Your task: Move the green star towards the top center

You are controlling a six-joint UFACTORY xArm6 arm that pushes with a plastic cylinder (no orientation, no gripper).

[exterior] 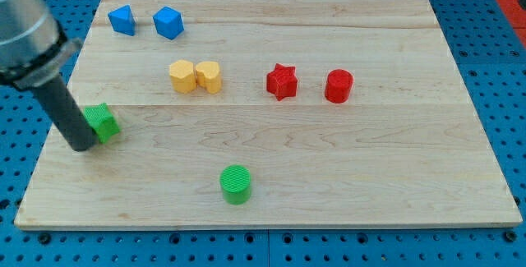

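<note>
The green star (103, 121) lies near the left edge of the wooden board (345, 168), partly hidden by my rod. My tip (82, 145) rests on the board right against the star's lower left side. The rod rises from there towards the view's top left.
A green cylinder (236, 184) sits at the bottom centre. Two yellow blocks (182, 76) (209, 76) stand side by side at centre left. A red star (281, 81) and a red cylinder (339, 85) lie to their right. Two blue blocks (122, 20) (168, 22) sit at the top left.
</note>
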